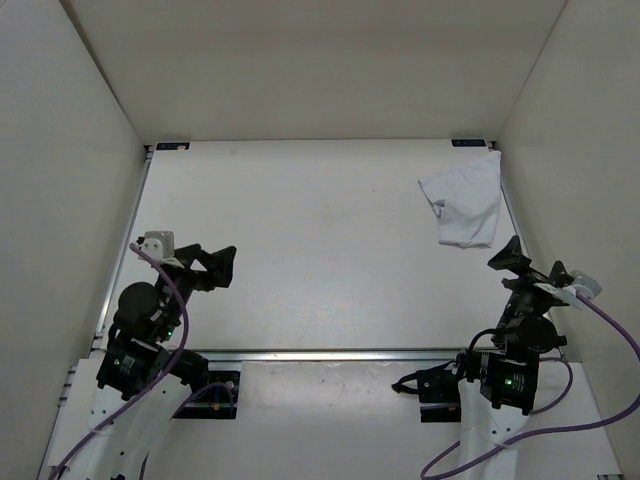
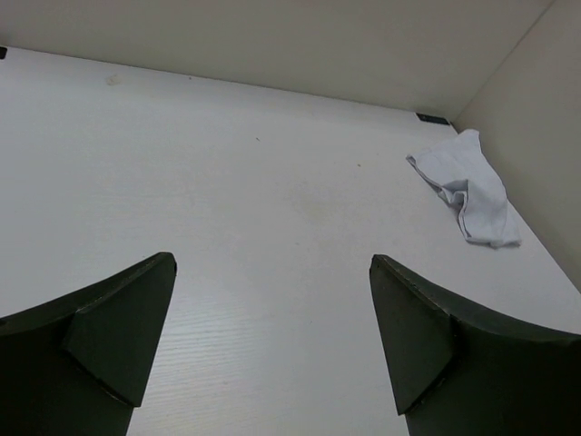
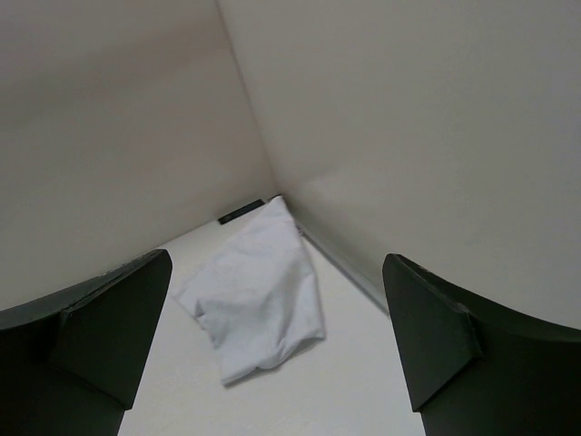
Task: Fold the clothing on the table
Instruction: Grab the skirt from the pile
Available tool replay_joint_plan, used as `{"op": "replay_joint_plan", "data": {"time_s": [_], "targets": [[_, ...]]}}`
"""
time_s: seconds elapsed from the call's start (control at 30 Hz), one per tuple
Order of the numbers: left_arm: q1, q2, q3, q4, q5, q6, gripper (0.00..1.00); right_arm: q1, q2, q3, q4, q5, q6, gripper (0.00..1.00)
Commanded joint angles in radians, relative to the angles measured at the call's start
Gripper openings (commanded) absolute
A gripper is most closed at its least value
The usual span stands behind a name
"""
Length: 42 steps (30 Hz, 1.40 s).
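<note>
left tool (image 1: 222, 266): jaws spread wide, holding nothing, touching nothing, over near-left counter (image 1: 300, 250) | right tool (image 1: 512, 262): jaws spread wide, holding nothing, near clothing (image 1: 463, 208), apart from it | clothing: wrinkled, lying at counter's far-right corner beside right edge, well apart from left tool

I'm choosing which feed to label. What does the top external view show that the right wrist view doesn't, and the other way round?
Only top external: the left claw, open, and the whole table. Only right wrist: the clothing close up, its folds framed between two fingers. Both: the crumpled white clothing in the table's far right corner, untouched, and the open right claw facing it.
</note>
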Motion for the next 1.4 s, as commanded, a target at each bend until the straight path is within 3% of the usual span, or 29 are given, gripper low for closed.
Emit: {"op": "replay_joint_plan", "data": {"time_s": [0.0,0.1,0.23,0.3,0.4,0.47,0.5,0.53,0.57,0.63,0.7,0.87,0.93,1.03,1.13,1.2,1.3,1.37], "targets": [[0.003,0.068,0.045,-0.005,0.085,0.042,0.99,-0.018,-0.005,-0.019,-0.016,-0.199,0.109,0.99],[0.022,0.120,0.072,0.007,0.091,0.055,0.99,0.061,0.003,-0.053,-0.011,-0.274,0.156,0.99],[0.046,0.261,0.141,0.022,0.082,0.053,0.99,0.199,0.053,-0.071,0.044,-0.154,0.183,0.99],[0.072,0.353,0.142,0.057,0.122,0.029,0.99,0.302,0.171,-0.015,0.032,-0.100,0.138,0.99],[0.140,0.443,0.134,0.132,0.255,-0.028,0.99,0.356,0.387,0.109,-0.008,-0.028,0.045,1.00],[0.143,0.483,0.151,0.151,0.263,-0.017,0.99,0.295,0.511,0.198,-0.039,-0.104,0.015,0.99],[0.137,0.511,0.155,0.163,0.252,-0.002,0.98,0.219,0.573,0.237,-0.042,-0.227,0.018,0.99],[0.140,0.526,0.166,0.163,0.226,0.007,0.99,0.072,0.592,0.246,-0.043,-0.377,0.052,0.99],[0.151,0.552,0.177,0.166,0.205,0.027,0.99,0.004,0.616,0.249,-0.008,-0.511,0.090,1.00],[0.183,0.609,0.207,0.162,0.203,0.042,0.98,-0.250,0.632,0.223,0.053,-0.688,0.154,0.99],[0.194,0.643,0.209,0.194,0.183,0.044,0.98,-0.314,0.697,0.239,0.049,-0.724,0.143,0.99],[0.224,0.792,0.214,0.311,0.230,0.032,0.98,-0.083,0.830,0.288,0.020,-0.340,-0.047,0.99],[0.214,0.906,0.272,0.283,0.200,0.078,0.98,-0.090,0.897,0.295,0.049,-0.347,-0.035,0.99],[0.243,1.058,0.414,0.185,0.240,0.064,0.98,-0.210,0.998,0.347,0.063,-0.529,0.041,1.00],[0.229,1.102,0.499,0.191,0.303,0.062,0.99,-0.161,1.101,0.427,0.020,-0.471,-0.011,0.99],[0.148,1.146,0.571,0.151,0.239,0.110,0.99,-0.100,1.156,0.495,-0.019,-0.397,-0.090,1.00],[0.120,1.223,0.672,0.055,0.240,0.116,0.99,-0.092,1.229,0.529,-0.036,-0.492,-0.080,0.99],[0.125,1.257,0.711,-0.008,0.258,0.113,0.98,-0.069,1.252,0.527,-0.025,-0.476,-0.086,1.00]]}}
